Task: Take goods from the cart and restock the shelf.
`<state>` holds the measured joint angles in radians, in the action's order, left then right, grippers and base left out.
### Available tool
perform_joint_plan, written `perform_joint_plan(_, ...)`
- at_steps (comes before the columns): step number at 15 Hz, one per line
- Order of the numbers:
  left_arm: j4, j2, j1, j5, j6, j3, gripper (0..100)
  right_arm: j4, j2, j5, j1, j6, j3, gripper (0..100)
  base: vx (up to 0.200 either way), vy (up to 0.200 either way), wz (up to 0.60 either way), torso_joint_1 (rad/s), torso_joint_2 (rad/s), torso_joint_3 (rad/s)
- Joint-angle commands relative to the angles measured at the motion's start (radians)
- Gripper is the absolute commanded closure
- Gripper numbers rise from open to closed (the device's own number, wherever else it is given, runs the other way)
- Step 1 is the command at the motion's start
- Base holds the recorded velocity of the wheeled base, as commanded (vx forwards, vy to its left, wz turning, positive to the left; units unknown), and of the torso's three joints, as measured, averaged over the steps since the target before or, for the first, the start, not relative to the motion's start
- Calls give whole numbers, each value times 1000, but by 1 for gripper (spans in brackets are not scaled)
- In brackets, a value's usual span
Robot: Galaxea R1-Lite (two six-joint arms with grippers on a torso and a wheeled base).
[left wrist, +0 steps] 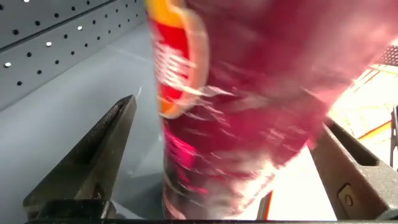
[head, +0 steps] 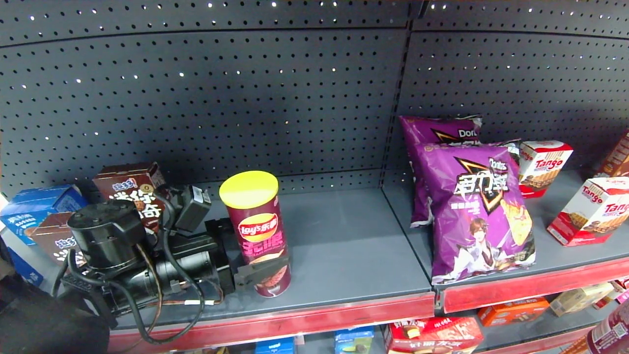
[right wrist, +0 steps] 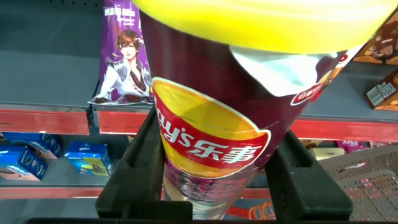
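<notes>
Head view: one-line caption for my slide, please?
Left gripper around a chip can standing on the grey shelf, left of purple chip bags.

A maroon can (head: 256, 231) has a bright yellow lid and a red-and-yellow oval logo; a second can (right wrist: 230, 124) has the same maroon body and yellow lid. The shelf (head: 344, 246) is grey with a red front edge, and its dark grey back panel (head: 245, 98) is dotted with rows of small holes. Purple bags (head: 476, 211) carry a black-and-gold triangle and a cartoon figure, alongside white-and-red boxes (head: 589, 211), blue boxes (head: 39, 206) and brown boxes (head: 130, 184).
</notes>
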<state>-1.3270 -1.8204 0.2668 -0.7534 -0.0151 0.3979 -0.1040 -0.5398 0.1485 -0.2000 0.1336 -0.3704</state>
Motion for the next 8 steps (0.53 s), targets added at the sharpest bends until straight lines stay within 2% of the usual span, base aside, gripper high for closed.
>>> perform_joint_plan(1, 0, 39, -1, 0, 0, -45, 0, 0, 0, 0, 1, -6, -1, 100, 0, 0, 0, 0, 0, 0)
perform_joint_plan(8, 0, 156, -29, 2, 0, -134, 0, 0, 0, 0, -1, -11, -1, 100, 0, 0, 0, 0, 0, 0)
